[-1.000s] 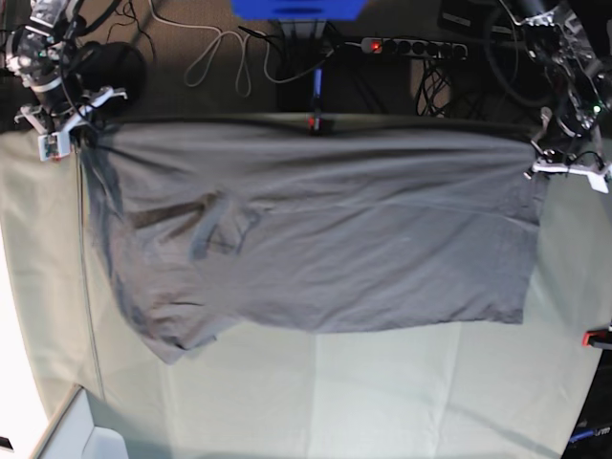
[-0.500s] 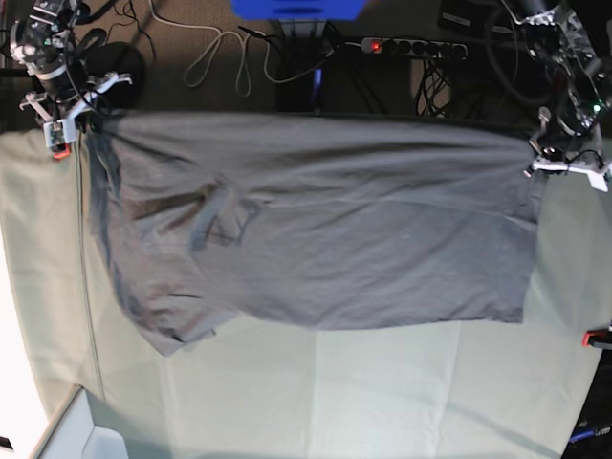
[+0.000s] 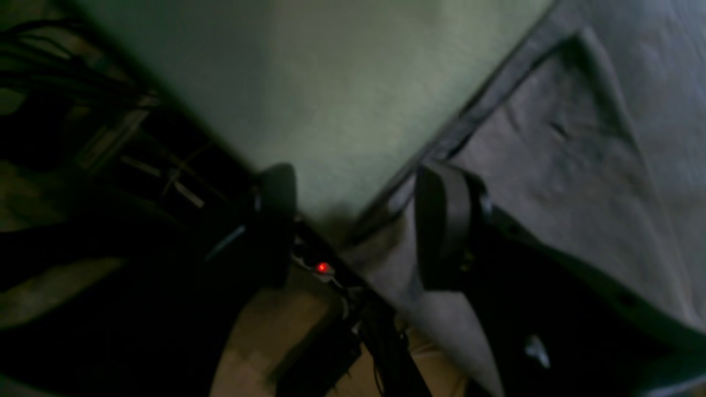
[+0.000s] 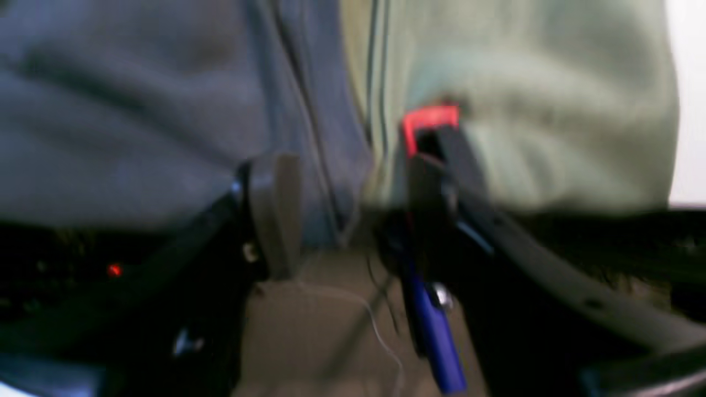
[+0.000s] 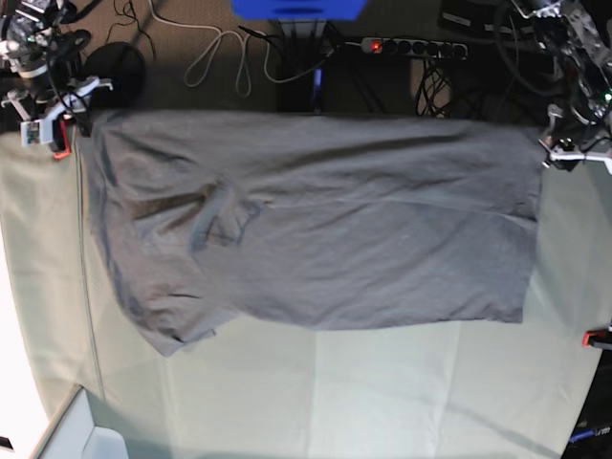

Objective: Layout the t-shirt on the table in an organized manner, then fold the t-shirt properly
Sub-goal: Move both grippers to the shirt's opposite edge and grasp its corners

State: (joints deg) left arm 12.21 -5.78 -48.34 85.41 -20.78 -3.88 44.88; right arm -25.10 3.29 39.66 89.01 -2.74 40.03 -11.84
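Observation:
The dark grey t-shirt (image 5: 316,220) lies spread wide across the far half of the table (image 5: 382,392), its top edge along the table's far edge. One sleeve (image 5: 215,225) is folded onto the body at the left, and the lower left corner is rumpled. My left gripper (image 5: 574,145) hovers off the shirt's far right corner; in the left wrist view it (image 3: 358,226) is open, with the shirt's hem (image 3: 496,110) running past one finger (image 3: 441,231). My right gripper (image 5: 46,110) is open (image 4: 353,204) above the far left corner, holding nothing.
A red clamp (image 4: 430,118) grips the table edge right by my right gripper, and another (image 5: 598,337) sits at the right edge. Behind the table are cables and a power strip (image 5: 411,46). A white box (image 5: 91,435) stands at the near left corner.
Both grippers have opened and let go of the shirt's far corners, then drawn back slightly. The shirt's top edge has settled at the table's far edge.

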